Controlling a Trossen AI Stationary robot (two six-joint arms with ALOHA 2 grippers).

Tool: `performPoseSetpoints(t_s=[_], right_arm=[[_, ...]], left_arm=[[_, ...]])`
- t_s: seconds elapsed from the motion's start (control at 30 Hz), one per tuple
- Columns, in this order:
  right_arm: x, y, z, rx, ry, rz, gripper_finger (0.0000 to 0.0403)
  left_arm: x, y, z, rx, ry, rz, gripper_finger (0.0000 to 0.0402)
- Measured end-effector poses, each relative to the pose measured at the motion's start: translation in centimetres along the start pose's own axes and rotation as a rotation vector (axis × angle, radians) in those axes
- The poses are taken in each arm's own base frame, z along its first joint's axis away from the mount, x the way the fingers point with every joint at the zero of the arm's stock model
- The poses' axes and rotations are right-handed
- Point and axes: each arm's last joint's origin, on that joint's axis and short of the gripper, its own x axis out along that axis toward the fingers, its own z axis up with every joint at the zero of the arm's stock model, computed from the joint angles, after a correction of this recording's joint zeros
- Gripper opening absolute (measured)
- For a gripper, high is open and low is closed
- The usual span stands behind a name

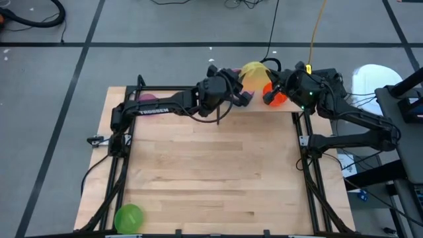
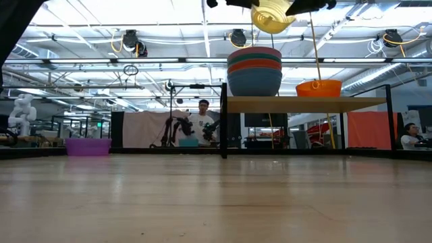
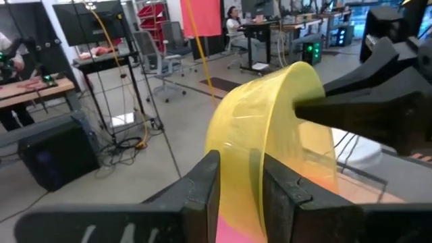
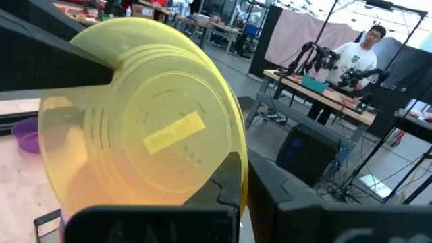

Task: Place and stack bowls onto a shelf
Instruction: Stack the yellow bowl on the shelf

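A yellow bowl (image 1: pixel 254 71) hangs high in the air over the shelf (image 2: pixel 304 104), tipped on its side (image 2: pixel 273 17). My left gripper (image 3: pixel 241 181) is partly open around it and my right gripper (image 4: pixel 246 183) is shut on it, on opposite sides of its rim. On the shelf stands a stack of larger bowls (image 2: pixel 254 71), pink on top. An orange bowl (image 2: pixel 318 88) sits upright beside the stack. A purple bowl (image 2: pixel 88 146) rests on the table's far left, and a green bowl (image 1: pixel 129 217) lies at the near left corner. My left gripper is partly open around the yellow bowl's rim (image 3: pixel 255 158), one finger (image 3: pixel 206 192) inside the bowl and one (image 3: pixel 283 192) outside its wall. It comes level from the table's left. The bowl is lifted clear and tilted on its side. My right gripper holds the opposite rim (image 4: pixel 237 158) from the table's right, with the wall between its two fingers (image 4: pixel 226 185). The bowl's labelled underside (image 4: pixel 172 131) faces this wrist. In the left wrist view its finger (image 3: pixel 364 111) lies against the bowl's far wall.
The shelf stands at the table's far edge on black framing (image 2: pixel 223 121). Black frame rails (image 1: pixel 119 165) run along the table's left and right sides. Bare wood tabletop (image 1: pixel 211 172) fills the middle. People sit at desks in the room behind.
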Motion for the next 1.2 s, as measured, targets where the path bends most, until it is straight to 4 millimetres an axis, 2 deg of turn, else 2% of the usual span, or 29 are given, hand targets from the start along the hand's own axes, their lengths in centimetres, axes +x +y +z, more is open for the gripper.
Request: performPoseSetpoints(t_s=[0.2,0.5,0.73,0.93,1.2], right_arm=[[-0.1,0.0,0.1,0.002,-0.009,0.013,0.0001],[-0.5,-0.2,0.0,-0.009,-0.004,0.015,0.0001],[-1.2,-0.7,-0.2,-0.034,0.013,0.011,0.0001],[-2.6,-1.8,-0.2,-0.042,0.066,0.01,0.0001],[-5.4,-4.5,1.7,0.024,0.257,0.032,0.0001]], left_arm=[[-1.2,-0.3,0.8,0.012,-0.01,-0.032,0.0083],[-4.8,0.2,3.9,-0.019,-0.071,-0.097,0.0082],[-5.6,-0.1,4.1,0.043,-0.07,-0.099,0.0083],[-6.0,-0.4,4.0,0.102,-0.069,-0.105,0.0083],[-6.4,-0.3,4.2,0.1,-0.062,-0.109,0.0083]])
